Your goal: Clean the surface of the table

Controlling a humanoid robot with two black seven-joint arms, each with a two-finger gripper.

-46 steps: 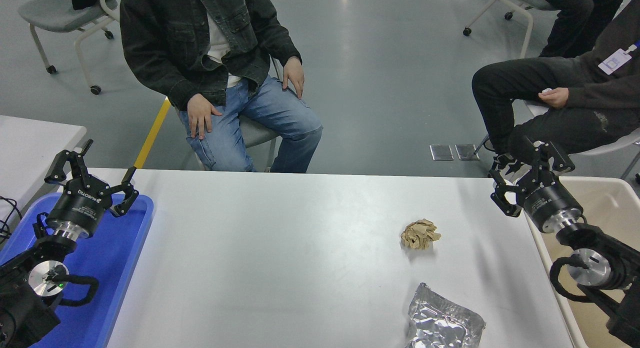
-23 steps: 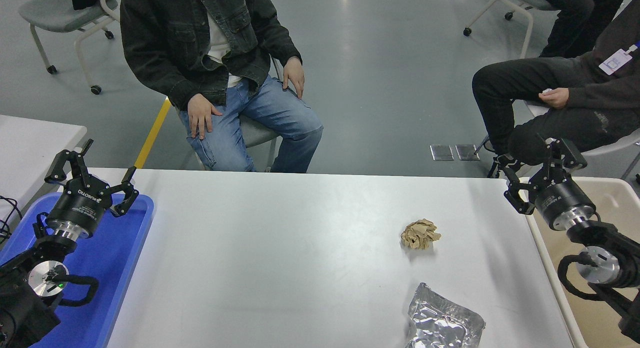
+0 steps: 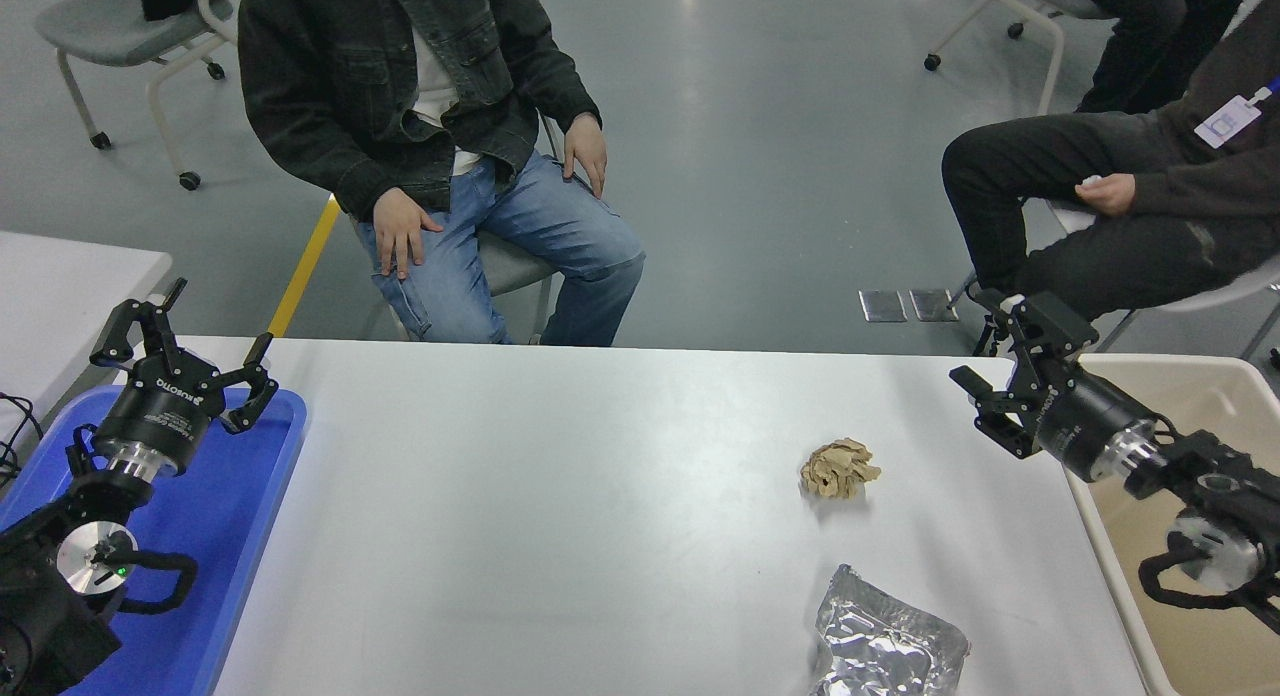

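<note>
White-grey and smooth, the table surface (image 3: 560, 496) fills the middle of the view, bearing a crumpled brown paper ball (image 3: 839, 468) and, nearer the camera, a creased foil wrapper (image 3: 885, 644) cut off by the bottom edge. At its left, a blue tray (image 3: 235, 536) lies under the parked left gripper (image 3: 183, 351), fingers spread wide. At its right, a beige bin (image 3: 1190, 586), partly out of frame, shows nothing inside where visible; the right gripper (image 3: 985, 381) hovers over the table's right edge, fingers apart and empty. Three people (image 3: 450, 146) sit beyond on a grey floor.
</note>
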